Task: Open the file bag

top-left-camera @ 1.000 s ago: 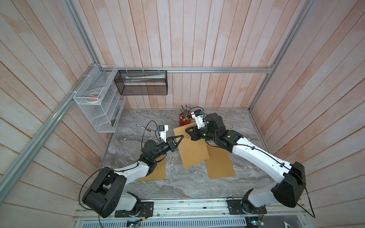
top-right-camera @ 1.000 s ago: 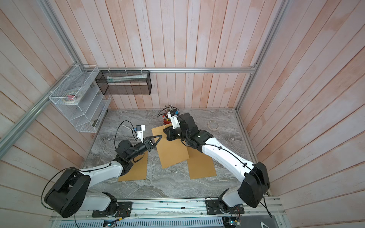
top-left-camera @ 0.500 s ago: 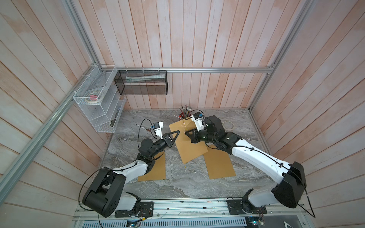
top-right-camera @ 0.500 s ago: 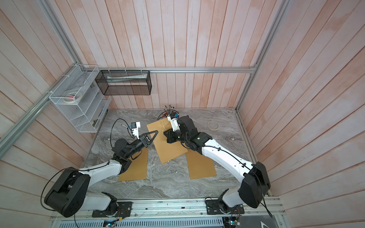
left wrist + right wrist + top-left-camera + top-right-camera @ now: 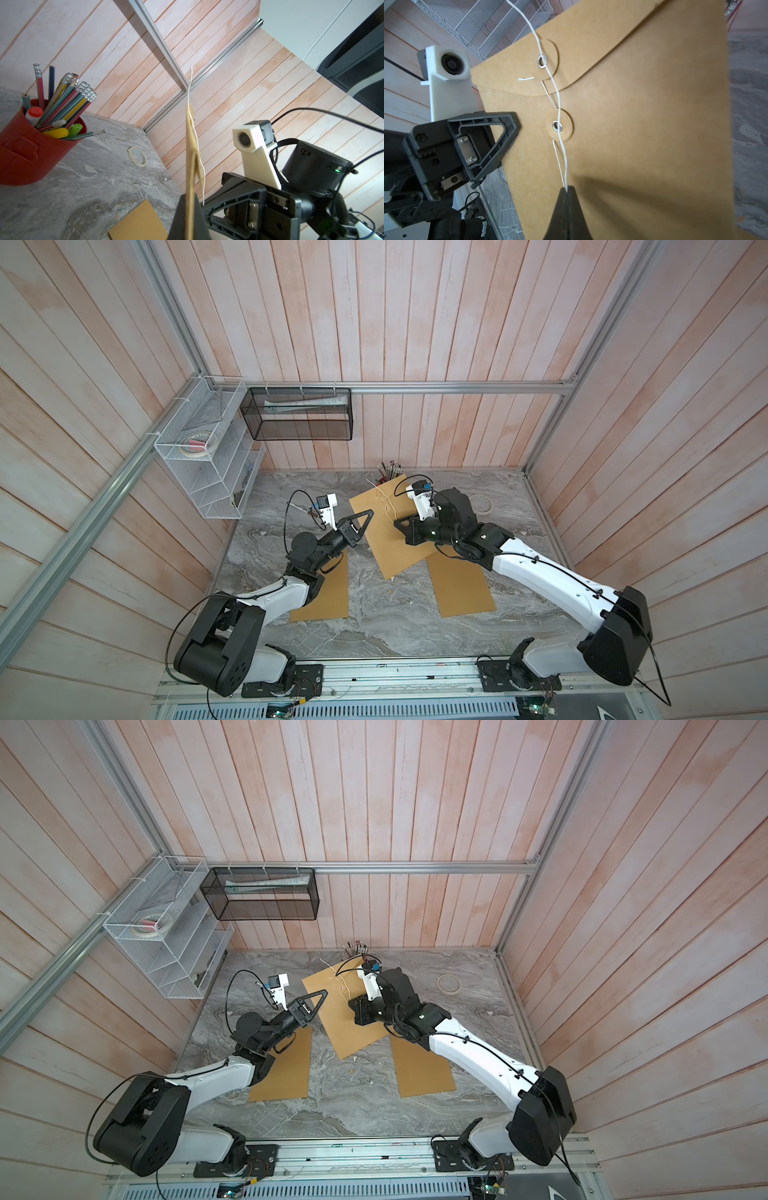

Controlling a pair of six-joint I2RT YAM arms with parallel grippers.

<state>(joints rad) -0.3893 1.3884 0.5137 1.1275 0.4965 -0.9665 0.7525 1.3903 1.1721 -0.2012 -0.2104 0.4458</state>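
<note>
The file bag (image 5: 390,539) (image 5: 345,1019) is a brown kraft envelope held tilted above the marble table. My left gripper (image 5: 368,515) (image 5: 189,199) is shut on its side edge; the left wrist view shows the bag (image 5: 190,166) edge-on. My right gripper (image 5: 566,190) (image 5: 400,526) is shut on the white string (image 5: 561,116), just below the lower paper disc (image 5: 559,125). Two strands enter its jaws. The string passes the flap's disc (image 5: 544,60), and its free end sticks up (image 5: 190,87). The flap lies down against the bag (image 5: 643,124).
Two more brown file bags lie flat on the table (image 5: 328,593) (image 5: 461,585). A red pen cup (image 5: 27,149) and a tape roll (image 5: 481,504) stand near the back wall. A white wire rack (image 5: 208,456) and a black mesh basket (image 5: 299,414) hang on the walls.
My left gripper has carried the file bag a little upward and toward the back wall. Both grippers have stayed shut, the left on the bag's edge.
</note>
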